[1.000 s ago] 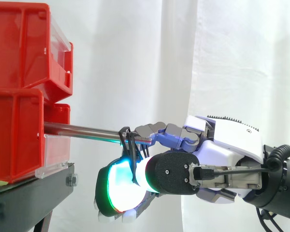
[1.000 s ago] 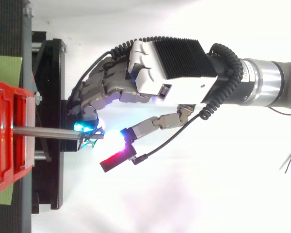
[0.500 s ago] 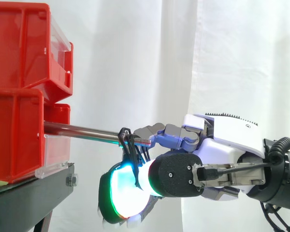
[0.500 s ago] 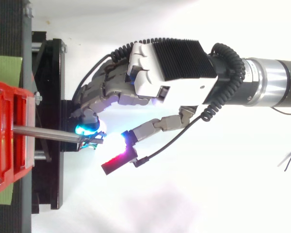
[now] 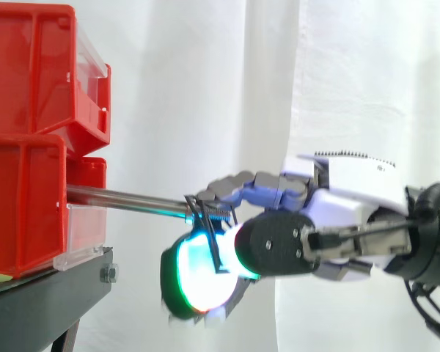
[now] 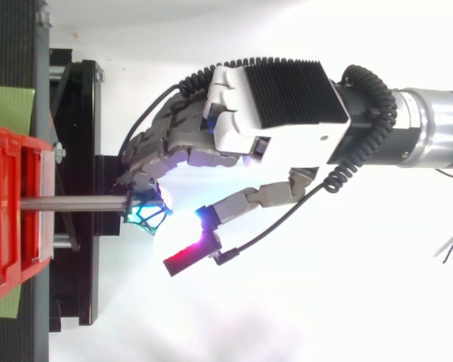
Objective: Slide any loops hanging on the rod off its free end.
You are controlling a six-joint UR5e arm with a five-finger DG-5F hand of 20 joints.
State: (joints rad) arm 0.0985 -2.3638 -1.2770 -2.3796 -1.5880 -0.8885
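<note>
Fingers [image 5: 224, 189] hooked on the loop at the rod's tip.
My hand [image 6: 272, 113] curls over the black wire loop [image 6: 146, 213], gripping it where it hangs at the free right end of the rod [image 5: 125, 197], which juts from red bins [image 5: 29, 205] on the left.

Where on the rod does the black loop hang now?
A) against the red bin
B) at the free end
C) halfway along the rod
B: the loop hangs at the free tip of the rod, far from the red bin, with the hand curled on it.
</note>
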